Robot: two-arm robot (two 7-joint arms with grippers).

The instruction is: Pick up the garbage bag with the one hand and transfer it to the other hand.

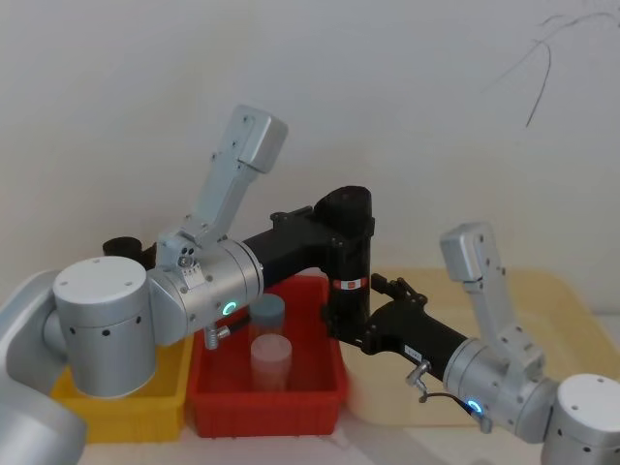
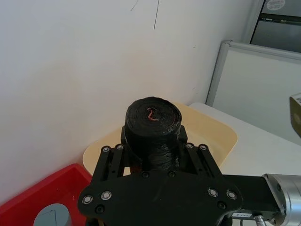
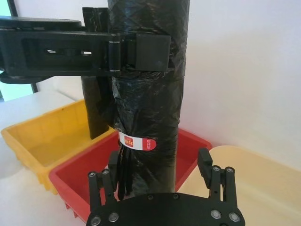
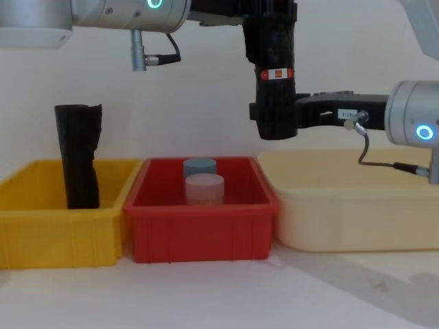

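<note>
Garbage bag (image 1: 350, 254): upright roll, aloft over the red bin's (image 1: 262, 407) right edge, clamped near its top in left pincer (image 1: 331, 231); right pincer (image 3: 159, 162), jaws apart, straddles its lower end.

Your head view looks down toward 12 o'clock; your chest view sits lower, level with the red bin (image 4: 206, 233), also facing 12. Both wrist views crowd the garbage bag (image 4: 274, 103): left over its top, right alongside. All four share both.
</note>
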